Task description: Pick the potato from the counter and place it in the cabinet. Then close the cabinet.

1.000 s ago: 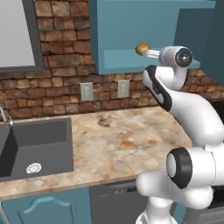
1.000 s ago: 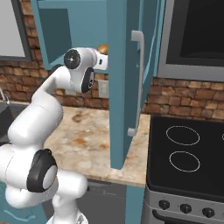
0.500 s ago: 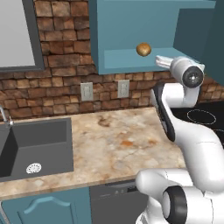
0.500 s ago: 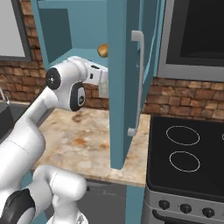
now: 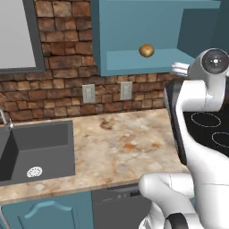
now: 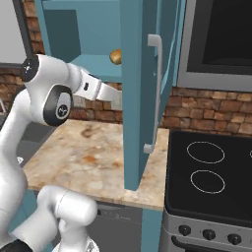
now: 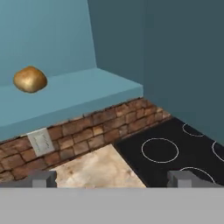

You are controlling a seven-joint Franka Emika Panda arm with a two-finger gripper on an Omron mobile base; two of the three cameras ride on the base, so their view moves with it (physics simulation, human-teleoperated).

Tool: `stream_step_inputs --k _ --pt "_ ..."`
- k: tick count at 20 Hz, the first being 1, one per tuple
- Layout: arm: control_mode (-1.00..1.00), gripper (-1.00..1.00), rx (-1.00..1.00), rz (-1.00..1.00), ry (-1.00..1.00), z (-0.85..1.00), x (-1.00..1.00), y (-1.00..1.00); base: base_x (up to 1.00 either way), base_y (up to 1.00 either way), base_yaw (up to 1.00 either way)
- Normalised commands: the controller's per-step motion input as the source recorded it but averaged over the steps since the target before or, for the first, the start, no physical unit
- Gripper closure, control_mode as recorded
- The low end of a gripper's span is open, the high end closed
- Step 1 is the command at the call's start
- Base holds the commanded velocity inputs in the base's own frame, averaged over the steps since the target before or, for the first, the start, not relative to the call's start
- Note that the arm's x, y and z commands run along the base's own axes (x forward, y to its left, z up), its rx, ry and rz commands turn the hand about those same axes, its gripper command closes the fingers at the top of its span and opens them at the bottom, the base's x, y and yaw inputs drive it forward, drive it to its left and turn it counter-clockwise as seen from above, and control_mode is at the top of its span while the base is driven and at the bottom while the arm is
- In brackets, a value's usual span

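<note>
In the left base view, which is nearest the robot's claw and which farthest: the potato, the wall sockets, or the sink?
1. The potato, on the cabinet shelf, just left of the open gripper.
2. The wall sockets, lower left on the brick.
3. The sink, far left, set in the counter.

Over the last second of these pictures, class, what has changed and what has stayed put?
The gripper has let go of the potato and drawn back out of the cabinet, toward the stovetop side, its jaws open and empty. The potato stayed on the cabinet shelf, and the cabinet door stayed open. The counter is unchanged.
</note>
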Motion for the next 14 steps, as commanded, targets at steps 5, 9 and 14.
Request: stream_step_inputs --k 5,9,14 --pt "-1.0 -1.0 0.05 -0.04 0.18 -0.16 -1.0 -0.02 0.0 0.0 0.0" --pt "-1.0 -1.0 0.04 0.0 0.02 -0.25 -1.0 -0.19 0.0 0.0 0.0" --pt "-1.0 -1.0 0.07 0.0 0.0 -0.18 -1.0 -0.32 0.0 0.0 0.0"
